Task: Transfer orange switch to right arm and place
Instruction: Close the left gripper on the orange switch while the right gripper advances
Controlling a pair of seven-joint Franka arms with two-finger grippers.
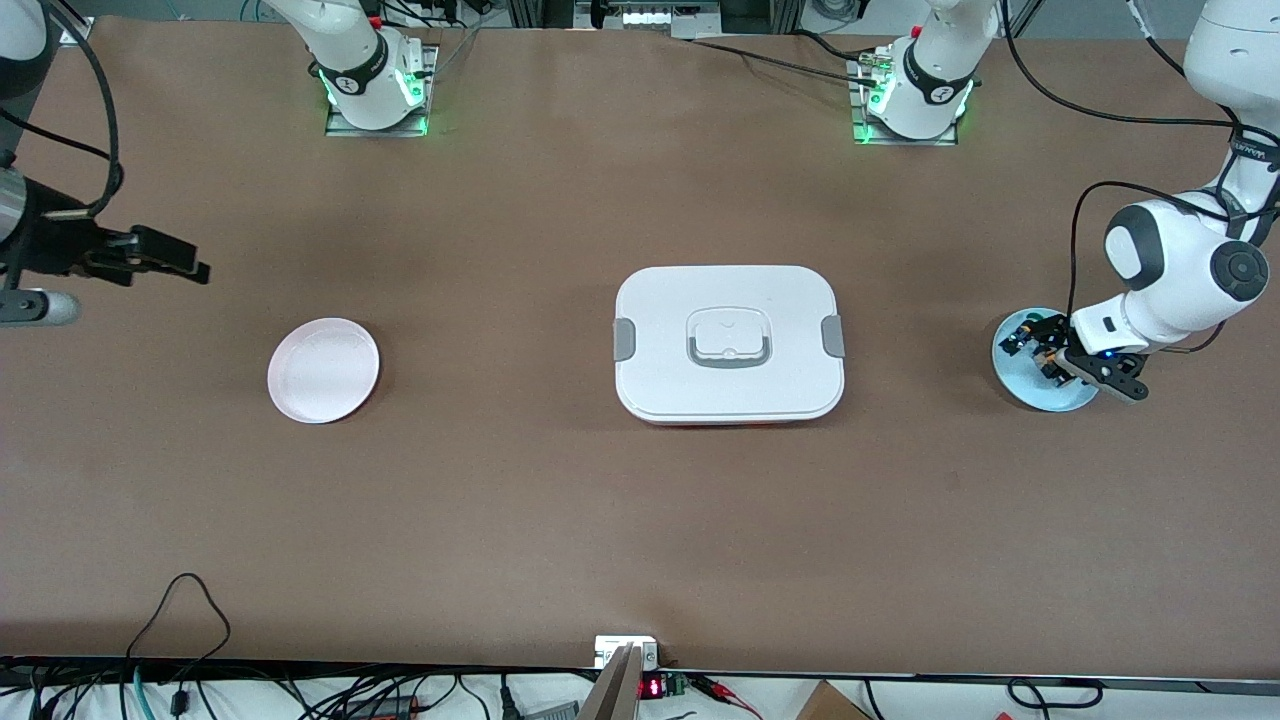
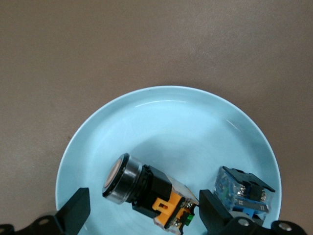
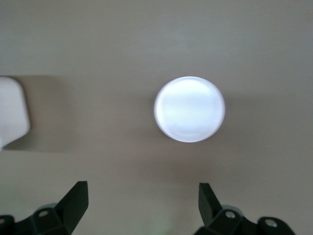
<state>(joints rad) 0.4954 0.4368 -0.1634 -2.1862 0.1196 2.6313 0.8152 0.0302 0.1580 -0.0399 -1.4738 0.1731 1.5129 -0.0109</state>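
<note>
Two plates bracket the job: a pale blue round plate [image 1: 1020,385] at the left arm's end of the table, and a pale pink round plate [image 1: 323,370] at the right arm's end, with a white lidded plastic box [image 1: 728,343] between them. We see the tiny black push-button orange switch [image 2: 146,190] lying on its side in the blue plate, just beside a second small clear-bodied switch with blue parts [image 2: 243,192]. We judge nothing is done yet: no pick, no handover, no placing. All three steps are left.

The left gripper [image 2: 142,210] hangs low over the blue plate, fingers spread wide, straddling the orange switch; we can't tell if either finger touches it, and it holds nothing. The right gripper [image 1: 160,256] moves over bare table near the pink plate, fingers also spread, empty. In the right wrist view the pink plate shows ahead of its fingers.
</note>
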